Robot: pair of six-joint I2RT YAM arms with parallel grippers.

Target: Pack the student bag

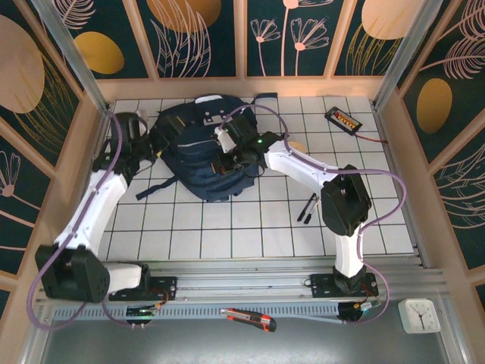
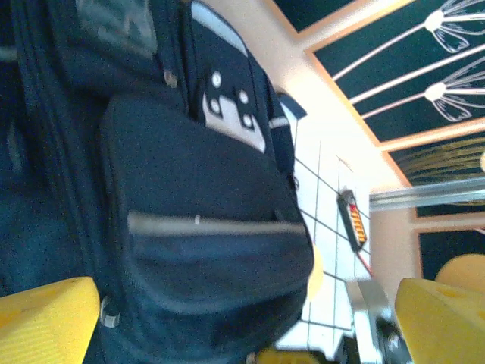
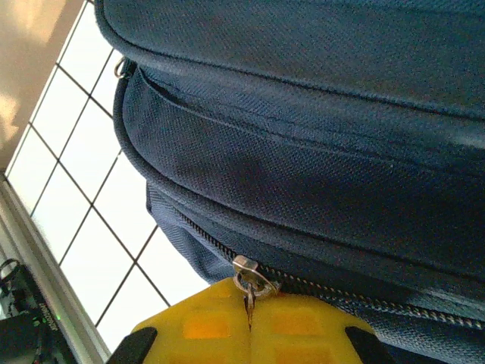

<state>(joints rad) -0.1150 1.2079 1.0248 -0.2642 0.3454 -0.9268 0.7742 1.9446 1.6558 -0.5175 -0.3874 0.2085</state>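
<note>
The student bag (image 1: 198,163), a large dark navy backpack, lies on the white tiled table at the back centre. In the left wrist view its front pocket with a light stripe (image 2: 204,227) sits between my yellow fingers. My left gripper (image 2: 244,294) stands wide open beside the bag's left edge (image 1: 161,142), holding nothing. My right gripper (image 3: 250,307) is shut on the metal zip pull (image 3: 248,282) of the bag's zip, pressed against the navy fabric (image 3: 303,174). From above, the right gripper (image 1: 226,158) rests on top of the bag.
A black device with orange buttons (image 1: 342,118) lies at the back right, also seen in the left wrist view (image 2: 355,220). Two dark pens (image 1: 307,206) lie right of centre. A box cutter (image 1: 250,317) and a white clock (image 1: 418,315) sit in front of the rail.
</note>
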